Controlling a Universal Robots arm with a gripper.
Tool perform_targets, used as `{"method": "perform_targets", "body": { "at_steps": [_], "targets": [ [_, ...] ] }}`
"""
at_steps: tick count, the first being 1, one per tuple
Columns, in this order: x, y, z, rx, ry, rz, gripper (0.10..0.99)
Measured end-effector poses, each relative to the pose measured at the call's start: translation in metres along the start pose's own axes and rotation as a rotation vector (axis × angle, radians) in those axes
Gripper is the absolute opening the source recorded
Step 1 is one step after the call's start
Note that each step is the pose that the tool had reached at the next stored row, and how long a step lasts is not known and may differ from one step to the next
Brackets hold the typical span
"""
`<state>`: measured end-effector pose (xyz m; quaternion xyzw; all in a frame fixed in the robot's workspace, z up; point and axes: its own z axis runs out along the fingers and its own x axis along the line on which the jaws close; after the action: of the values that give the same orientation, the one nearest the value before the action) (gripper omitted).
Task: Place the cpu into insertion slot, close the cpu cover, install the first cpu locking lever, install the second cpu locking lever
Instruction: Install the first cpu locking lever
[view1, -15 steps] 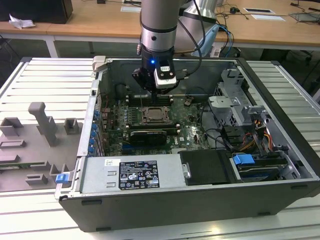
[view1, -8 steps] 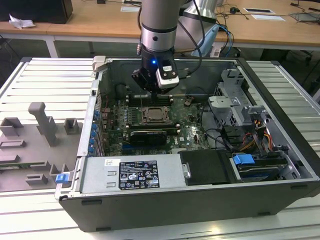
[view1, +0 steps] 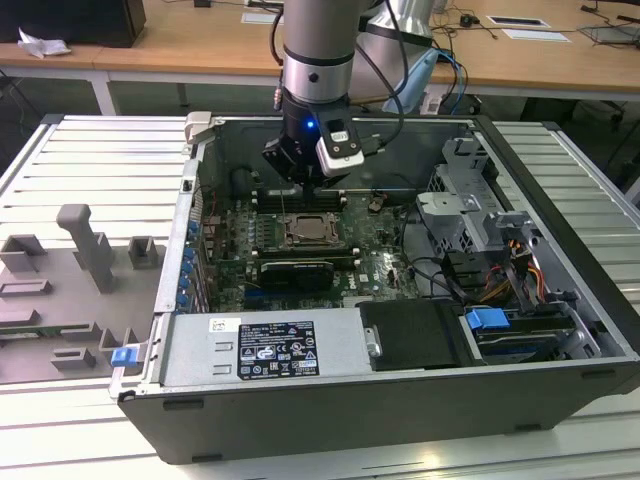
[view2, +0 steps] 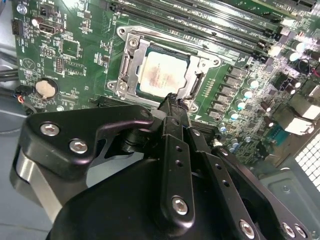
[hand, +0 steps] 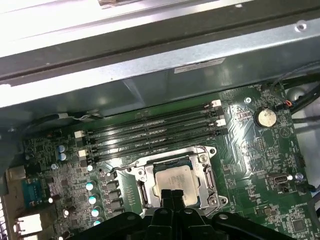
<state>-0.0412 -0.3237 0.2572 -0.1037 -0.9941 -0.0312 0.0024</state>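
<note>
So, the bit that matters rn: the jaws sit right over the middle of the insertion slot (view2: 129, 36), tips a few cm above it. The cpu (view2: 162, 74) lies about directly under the tips, w/ memory slots (hand: 150, 135) on both sides. Jaws look closed, tips pressed together w/ nothing held, going by both wrist views. There's just the one arm (view1: 318, 60), reaching straight down into the open pc case (view1: 400, 420), so no q about which is nearer.

Cpu's seated flat in the slot, roughly mid-motherboard (hand: 255, 150), pale silver-beige top facing up w/ faint print on it. It's square, so no real long axis; its sides run parallel to the memory slots. The cpu cover (view2: 134, 67) looks folded down around it, w/ the chip showing thru the window, tho I can't tell if it's pressed fully flat. My guess is chip placement is done, judging by how it lies.
</note>
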Motion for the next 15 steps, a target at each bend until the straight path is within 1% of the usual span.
{"method": "perform_targets", "body": {
  "at_steps": [2,3,11,15],
  "targets": [
    [0.0,-0.0001,0.0,0.0,0.0008,-0.013,0.106],
    [0.0,-0.0002,0.0,0.0,0.0018,-0.03,0.106],
    [-0.0001,-0.0005,-0.0001,0.001,0.0052,-0.084,0.106],
    [-0.0001,-0.0006,-0.0001,0.002,0.0078,-0.126,0.106]
  ]
}}
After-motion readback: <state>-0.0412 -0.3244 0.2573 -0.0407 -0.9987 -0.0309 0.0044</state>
